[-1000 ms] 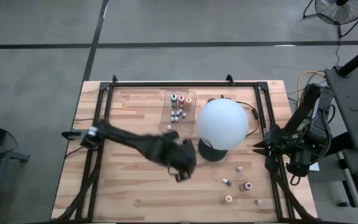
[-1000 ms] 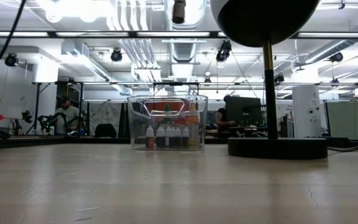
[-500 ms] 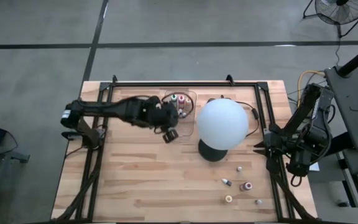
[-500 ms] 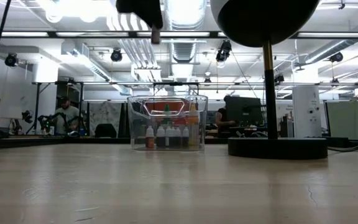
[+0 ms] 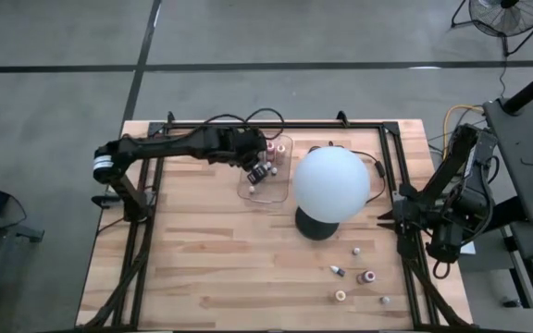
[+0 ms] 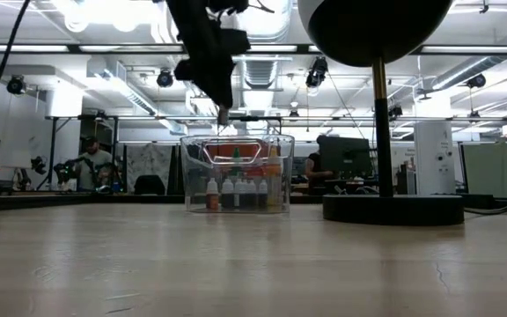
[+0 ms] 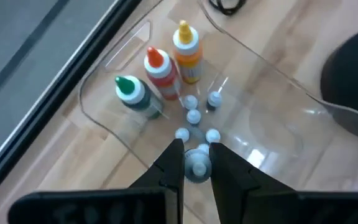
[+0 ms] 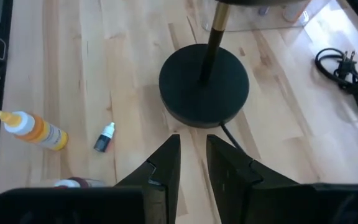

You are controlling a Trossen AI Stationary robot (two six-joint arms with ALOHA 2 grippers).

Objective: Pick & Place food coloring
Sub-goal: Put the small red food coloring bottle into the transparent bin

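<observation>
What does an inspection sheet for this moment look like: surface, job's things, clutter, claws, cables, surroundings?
Surface: wooden table, framed by black rails.
Job's things: food coloring bottles standing in the clear tray; loose bottles lying on the table near the right arm.
Clutter: white globe lamp on a black base.
Claws: left claw above the tray, shut on a small white-capped vial; right claw part open, empty, at the table's right edge.
Cables: black cord beside the lamp.
Surroundings: person at a far bench.

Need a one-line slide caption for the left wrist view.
Left tool, shut on a white-capped vial, above the clear tray holding green, red and orange bottles.
</observation>
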